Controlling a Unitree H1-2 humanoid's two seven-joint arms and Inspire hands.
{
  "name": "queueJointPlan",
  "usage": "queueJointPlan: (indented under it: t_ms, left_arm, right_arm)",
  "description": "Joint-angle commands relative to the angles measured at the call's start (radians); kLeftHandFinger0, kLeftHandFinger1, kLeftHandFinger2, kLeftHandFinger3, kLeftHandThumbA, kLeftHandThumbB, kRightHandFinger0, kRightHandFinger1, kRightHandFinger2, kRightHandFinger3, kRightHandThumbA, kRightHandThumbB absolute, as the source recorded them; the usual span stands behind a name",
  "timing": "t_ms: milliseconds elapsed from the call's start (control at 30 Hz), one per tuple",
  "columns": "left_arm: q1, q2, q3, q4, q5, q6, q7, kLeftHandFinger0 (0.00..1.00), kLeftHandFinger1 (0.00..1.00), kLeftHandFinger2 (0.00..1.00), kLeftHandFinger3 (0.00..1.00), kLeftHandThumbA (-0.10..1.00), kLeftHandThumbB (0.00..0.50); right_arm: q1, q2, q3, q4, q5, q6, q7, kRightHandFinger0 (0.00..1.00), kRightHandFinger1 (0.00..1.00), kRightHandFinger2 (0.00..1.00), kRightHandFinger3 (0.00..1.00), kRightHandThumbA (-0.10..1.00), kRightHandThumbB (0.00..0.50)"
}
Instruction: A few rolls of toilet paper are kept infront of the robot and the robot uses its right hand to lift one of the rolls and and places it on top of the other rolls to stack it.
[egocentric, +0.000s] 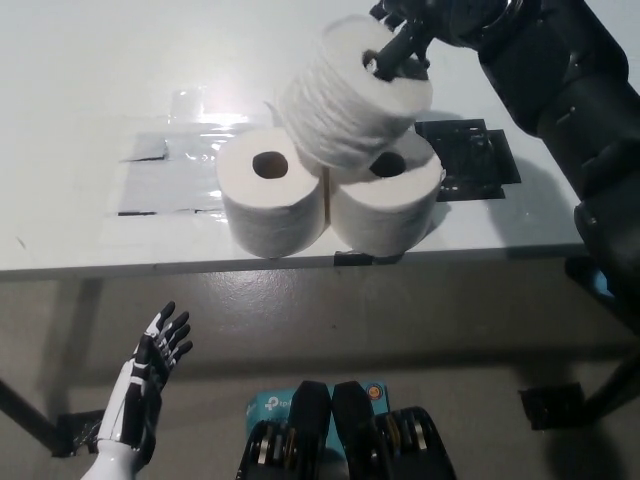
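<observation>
Two white toilet paper rolls stand side by side near the table's front edge, the left roll (271, 202) and the right roll (385, 205). A third roll (350, 105) is tilted above them, its lower edge over the right roll's top and slightly blurred. My black right hand (405, 35) is shut on this upper roll, one finger in its core hole. Whether a further roll stands behind the pair is hidden. My white left hand (150, 375) hangs open below the table's edge at the lower left.
The white table (90, 90) carries a clear plastic sheet (170, 170) on the left and a black flat mat (470, 160) to the right of the rolls. Its front edge runs across the middle of the picture, with grey floor below.
</observation>
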Motion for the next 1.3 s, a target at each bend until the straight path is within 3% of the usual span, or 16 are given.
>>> queueJointPlan:
  t_ms: [0, 33, 67, 133, 233, 400, 667, 733, 867, 933, 967, 1000, 1033, 1100, 1167, 1267]
  left_arm:
    - [-0.021, 0.021, -0.004, -0.036, 0.009, -0.001, -0.021, 0.99, 1.0, 1.0, 1.0, 1.0, 0.113]
    - [-0.021, 0.022, -0.005, -0.034, 0.007, -0.002, -0.023, 1.0, 1.0, 1.0, 1.0, 1.0, 0.113]
    - [-0.021, 0.023, -0.005, -0.035, 0.009, 0.001, -0.022, 0.99, 1.0, 1.0, 1.0, 1.0, 0.111]
    - [-0.024, 0.024, -0.005, -0.036, 0.004, 0.006, -0.024, 1.0, 1.0, 1.0, 1.0, 1.0, 0.116]
    - [-0.026, 0.025, -0.006, -0.037, -0.004, 0.012, -0.027, 1.0, 1.0, 1.0, 1.0, 1.0, 0.119]
    - [-0.029, 0.023, -0.008, -0.036, -0.001, 0.016, -0.023, 1.0, 1.0, 1.0, 1.0, 1.0, 0.132]
    - [-0.03, 0.024, -0.009, -0.039, -0.006, 0.015, -0.028, 1.0, 1.0, 1.0, 1.0, 1.0, 0.133]
    - [-0.03, 0.022, -0.009, -0.041, -0.012, 0.019, -0.03, 1.0, 1.0, 1.0, 1.0, 1.0, 0.133]
    - [-0.025, 0.019, -0.011, -0.036, -0.018, 0.017, -0.033, 1.0, 1.0, 1.0, 1.0, 1.0, 0.133]
    - [-0.026, 0.02, -0.011, -0.03, -0.011, 0.004, -0.032, 1.0, 1.0, 1.0, 1.0, 1.0, 0.146]
    - [-0.024, 0.021, -0.01, -0.034, -0.018, 0.013, -0.036, 1.0, 1.0, 1.0, 1.0, 1.0, 0.146]
    - [-0.023, 0.021, -0.009, -0.035, -0.024, 0.02, -0.037, 1.0, 1.0, 1.0, 1.0, 1.0, 0.144]
    - [-0.023, 0.021, -0.008, -0.035, -0.026, 0.02, -0.038, 1.0, 1.0, 1.0, 1.0, 1.0, 0.136]
    - [-0.028, 0.02, -0.008, -0.032, -0.029, 0.016, -0.04, 1.0, 1.0, 1.0, 1.0, 1.0, 0.118]
    - [-0.034, 0.018, -0.006, -0.029, -0.03, 0.014, -0.041, 1.0, 1.0, 1.0, 1.0, 1.0, 0.115]
    - [-0.038, 0.013, -0.003, -0.031, -0.017, 0.015, -0.031, 1.0, 1.0, 1.0, 1.0, 1.0, 0.125]
  right_arm:
    - [-0.126, -0.007, 0.013, -0.005, -0.012, -0.007, 0.158, 0.31, 0.46, 0.78, 1.0, 0.91, 0.257]
    - [-0.13, -0.008, 0.015, -0.003, -0.013, -0.006, 0.178, 0.41, 0.57, 0.89, 1.0, 0.92, 0.262]
    - [-0.135, -0.009, 0.023, -0.001, -0.019, -0.009, 0.195, 0.62, 0.73, 1.0, 1.0, 0.96, 0.271]
    - [-0.143, -0.011, 0.025, 0.001, -0.021, 0.007, 0.203, 0.82, 0.96, 1.0, 1.0, 0.96, 0.313]
    - [-0.152, -0.02, 0.026, -0.009, -0.024, 0.023, 0.201, 1.0, 1.0, 1.0, 1.0, 1.0, 0.362]
    - [-0.163, -0.025, 0.02, -0.003, -0.019, 0.007, 0.218, 1.0, 1.0, 1.0, 1.0, 1.0, 0.329]
    - [-0.164, -0.029, 0.002, -0.009, -0.006, 0.021, 0.223, 1.0, 1.0, 1.0, 1.0, 0.94, 0.355]
    - [-0.169, -0.03, -0.002, -0.009, -0.004, 0.02, 0.232, 1.0, 1.0, 1.0, 1.0, 0.99, 0.339]
    - [-0.182, -0.034, -0.04, -0.02, 0.014, 0.069, 0.152, 1.0, 1.0, 1.0, 1.0, 0.96, 0.406]
    - [-0.182, -0.049, -0.092, -0.04, 0.055, -0.003, 0.133, 1.0, 1.0, 1.0, 1.0, 0.96, 0.376]
    - [-0.199, -0.057, -0.103, -0.043, 0.055, 0.005, 0.138, 1.0, 1.0, 1.0, 1.0, 1.0, 0.428]
    - [-0.223, -0.08, -0.155, -0.061, 0.088, -0.006, 0.103, 1.0, 1.0, 1.0, 1.0, 1.0, 0.401]
    - [-0.23, -0.09, -0.188, -0.072, 0.108, -0.013, 0.094, 1.0, 1.0, 1.0, 1.0, 1.0, 0.478]
    - [-0.264, -0.123, -0.294, -0.104, 0.18, 0.019, 0.073, 1.0, 1.0, 1.0, 1.0, 1.0, 0.392]
    - [-0.286, -0.166, -0.388, -0.149, 0.227, -0.015, 0.041, 1.0, 1.0, 1.0, 1.0, 1.0, 0.415]
    - [-0.3, -0.215, -0.524, -0.263, 0.288, -0.005, 0.003, 1.0, 1.0, 1.0, 1.0, 1.0, 0.383]
